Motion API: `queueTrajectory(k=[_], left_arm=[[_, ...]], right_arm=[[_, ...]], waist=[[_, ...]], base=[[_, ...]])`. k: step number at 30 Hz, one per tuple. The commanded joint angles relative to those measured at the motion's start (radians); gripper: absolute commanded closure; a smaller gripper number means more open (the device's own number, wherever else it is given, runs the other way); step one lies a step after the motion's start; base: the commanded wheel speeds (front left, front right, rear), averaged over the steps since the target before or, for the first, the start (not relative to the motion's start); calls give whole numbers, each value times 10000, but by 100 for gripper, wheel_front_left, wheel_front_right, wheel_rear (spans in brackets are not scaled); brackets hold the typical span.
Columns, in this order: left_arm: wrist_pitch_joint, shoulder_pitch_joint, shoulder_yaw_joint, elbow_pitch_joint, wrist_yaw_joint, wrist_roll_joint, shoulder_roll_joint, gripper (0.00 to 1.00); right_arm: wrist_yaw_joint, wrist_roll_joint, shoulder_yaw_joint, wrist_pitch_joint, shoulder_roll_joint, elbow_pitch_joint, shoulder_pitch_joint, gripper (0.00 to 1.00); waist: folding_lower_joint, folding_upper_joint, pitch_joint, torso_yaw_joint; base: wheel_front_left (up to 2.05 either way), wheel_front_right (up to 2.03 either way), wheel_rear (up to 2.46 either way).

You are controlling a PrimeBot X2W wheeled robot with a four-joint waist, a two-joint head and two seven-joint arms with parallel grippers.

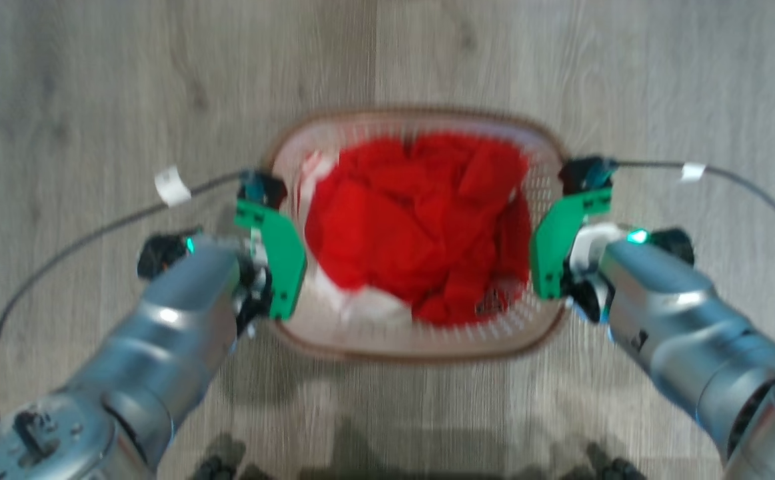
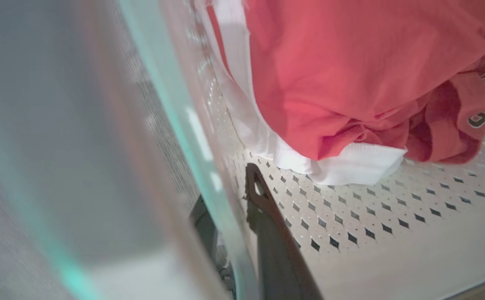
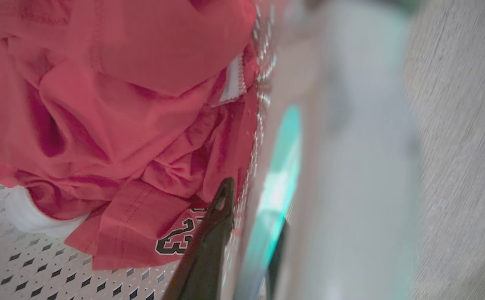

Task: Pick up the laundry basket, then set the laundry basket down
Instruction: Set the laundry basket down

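Laundry basket: the laundry basket (image 1: 387, 337) is seen in the middle of the head view, above the wooden floor (image 1: 94, 80); its brown rim and pale perforated walls are blurred; it is raised off the floor.
Contents: a crumpled red garment (image 1: 414, 227) is piled inside; dark numerals (image 3: 175, 243) are printed on it; a white cloth (image 1: 374, 303) is tucked beneath, at the lower left of the pile.
Left gripper: the left gripper (image 1: 287, 267) is clamped on the basket's left wall; in the left wrist view one dark finger (image 2: 267, 225) is seen inside, against the perforated wall; the other is seen outside, with the wall pinched between.
Right gripper: the right gripper (image 1: 547, 260) is clamped on the basket's right wall; one finger (image 3: 204, 254) lies inside beside the garment; the other lies outside the wall.
Arms: the left forearm (image 1: 174, 313) and the right forearm (image 1: 674, 307) are seen entering from the lower corners.
Cables: a left cable (image 1: 94, 230) and a right cable (image 1: 754, 190), each carrying a white tag, are seen running outward toward the frame's sides.
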Motion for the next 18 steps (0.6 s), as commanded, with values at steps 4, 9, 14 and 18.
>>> queueTrajectory(k=[4, 9, 14, 18], left_arm=[[-518, -654, 2, 76, -70, 345, -37, 100], [-916, -938, 11, -4, 97, 366, -47, 100], [-1052, -1144, 2, -275, 191, 418, -49, 100], [-1133, -1259, -5, -441, 257, 489, -49, 100]], right_arm=[[75, -249, 34, -895, -53, 6, -324, 100], [75, -347, 40, -1443, -135, 148, -600, 100], [75, -381, 52, -1584, -176, 283, -817, 100], [75, -393, 59, -1651, -160, 385, -941, 100]], waist=[[-3, 0, 1497, 97], [-3, 0, 2240, 134], [-3, 0, 2838, 253], [-3, 0, 3172, 338]], base=[[0, 0, 0], [0, 0, 0], [0, 0, 0], [0, 0, 0]])
